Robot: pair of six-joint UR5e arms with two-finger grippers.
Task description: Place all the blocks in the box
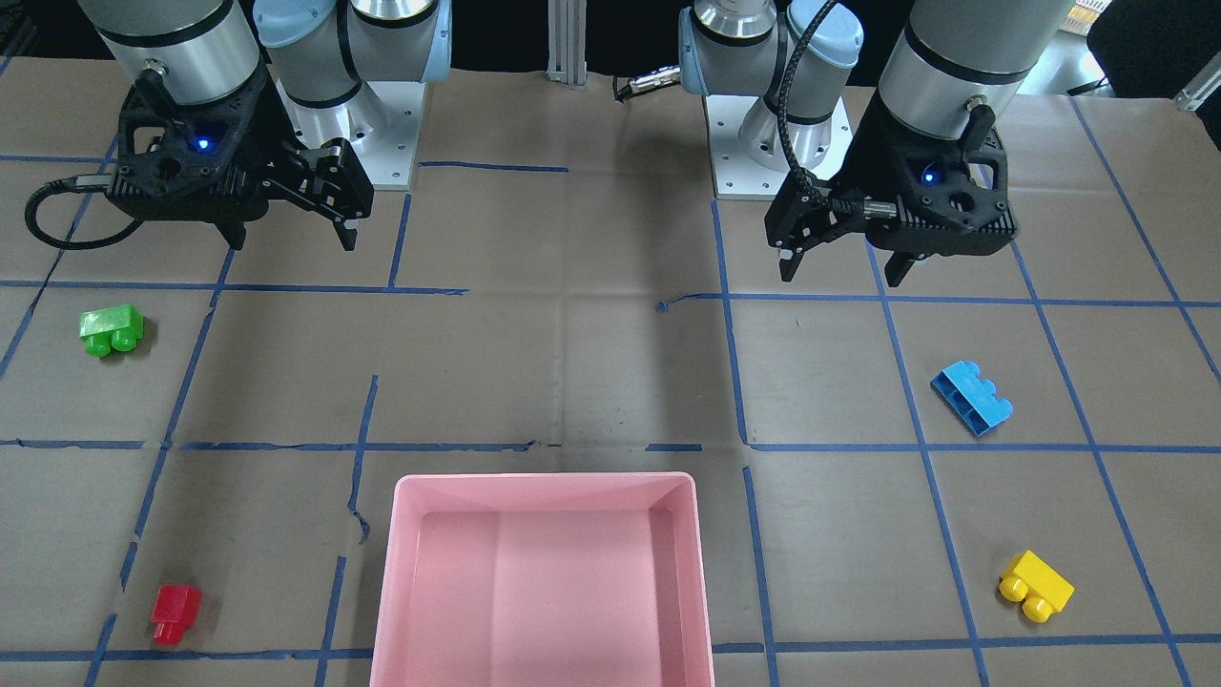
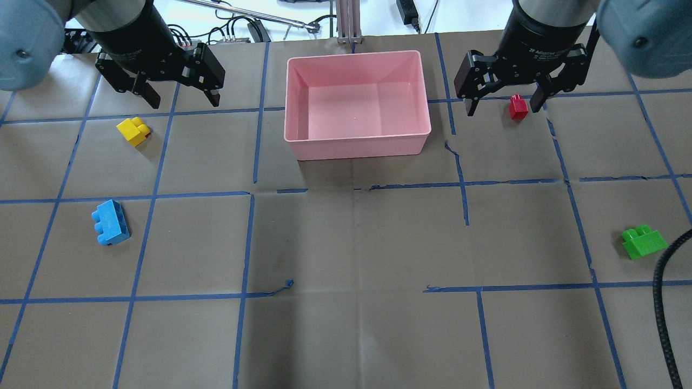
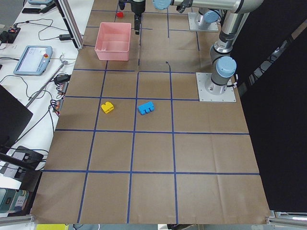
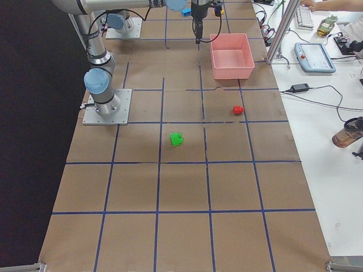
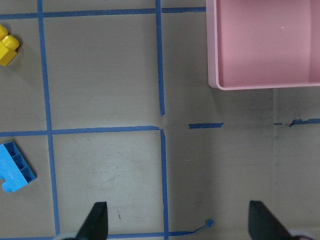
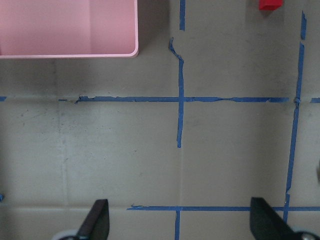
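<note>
The pink box (image 2: 357, 147) stands empty at the far middle of the table. The yellow block (image 2: 134, 131) and the blue block (image 2: 111, 222) lie on the robot's left side. The red block (image 2: 518, 106) lies right of the box, and the green block (image 2: 643, 241) at the table's right. My left gripper (image 2: 184, 104) is open and empty, hovering high, with the yellow block (image 5: 7, 47) and blue block (image 5: 15, 166) at its view's left edge. My right gripper (image 2: 503, 111) is open and empty, hovering high; the red block (image 6: 270, 4) shows at its view's top.
Brown paper with a blue tape grid (image 2: 248, 194) covers the table. The arms' base plates (image 1: 362, 143) (image 1: 773, 153) are on the robot's side. A black cable (image 2: 662, 302) hangs at the right. A side bench with tablets (image 3: 33, 57) and a bottle (image 4: 347, 131) runs past the box.
</note>
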